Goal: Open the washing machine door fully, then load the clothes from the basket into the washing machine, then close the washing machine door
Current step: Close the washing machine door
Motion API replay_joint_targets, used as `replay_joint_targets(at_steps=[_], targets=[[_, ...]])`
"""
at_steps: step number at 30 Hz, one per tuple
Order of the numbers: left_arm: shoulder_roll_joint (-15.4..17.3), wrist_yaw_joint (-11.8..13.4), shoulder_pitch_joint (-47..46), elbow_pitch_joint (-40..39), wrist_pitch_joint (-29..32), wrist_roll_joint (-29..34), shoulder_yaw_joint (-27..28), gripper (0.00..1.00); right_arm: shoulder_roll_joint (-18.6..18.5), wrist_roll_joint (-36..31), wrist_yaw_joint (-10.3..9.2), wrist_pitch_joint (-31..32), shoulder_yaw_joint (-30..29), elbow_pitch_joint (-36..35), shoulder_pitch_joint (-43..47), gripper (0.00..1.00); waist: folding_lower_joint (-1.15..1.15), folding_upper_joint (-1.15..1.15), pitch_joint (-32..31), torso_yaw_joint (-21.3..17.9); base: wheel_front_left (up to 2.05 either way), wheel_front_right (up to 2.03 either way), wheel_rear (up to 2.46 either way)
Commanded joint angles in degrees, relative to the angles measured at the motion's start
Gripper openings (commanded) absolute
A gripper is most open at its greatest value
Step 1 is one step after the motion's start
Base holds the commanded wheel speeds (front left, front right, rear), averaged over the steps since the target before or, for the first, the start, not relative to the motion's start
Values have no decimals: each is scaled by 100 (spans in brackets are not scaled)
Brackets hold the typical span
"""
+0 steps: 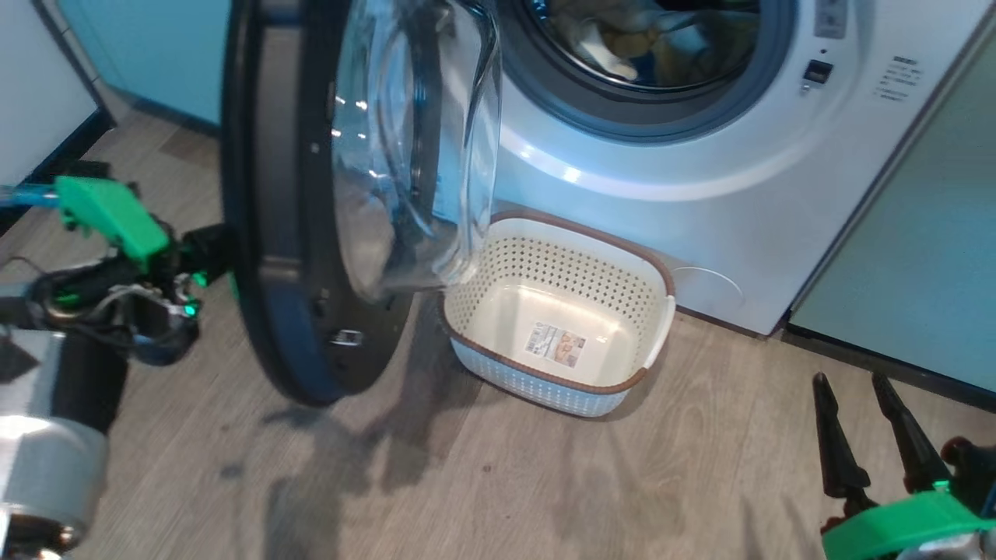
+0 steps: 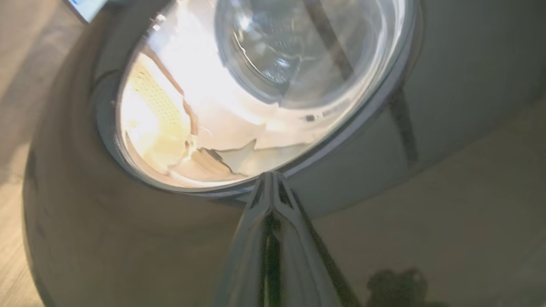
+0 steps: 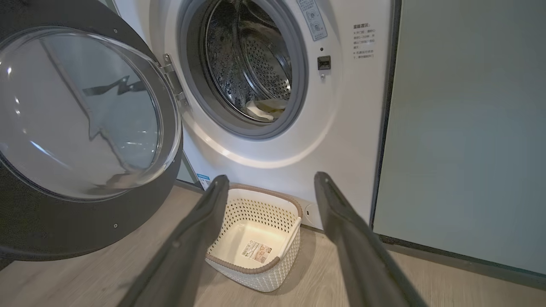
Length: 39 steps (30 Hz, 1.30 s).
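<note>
Door stands open beside basket; left fingers together at its face; right fingers apart.

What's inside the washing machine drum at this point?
Pale yellow clothes lie at the bottom of the perforated drum of the washing machine. How many pieces cannot be told: the grey rubber ring hides the drum's lower front.
</note>
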Motion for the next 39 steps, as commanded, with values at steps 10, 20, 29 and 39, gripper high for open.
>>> replay_joint_targets(at_steps=[10,20,29,39], targets=[[-261,-33,82,-829,115,-68,-28,0,4,-45,1,-55,-45,-205,-23,100,0,0,-39,-591,0,0,0],[-520,-33,269,-1203,-438,120,25,0,3,-55,1,-55,-3,-206,-62,100,0,0,-70,-1432,0,0,0],[-547,-33,288,-1350,-818,234,172,0,50,-52,1,-55,-10,-247,-115,100,0,0,61,-2323,0,0,0],[-449,-33,245,-1380,-1073,276,375,0,124,-32,1,-55,-53,-287,-167,100,0,0,190,-3011,0,0,0]])
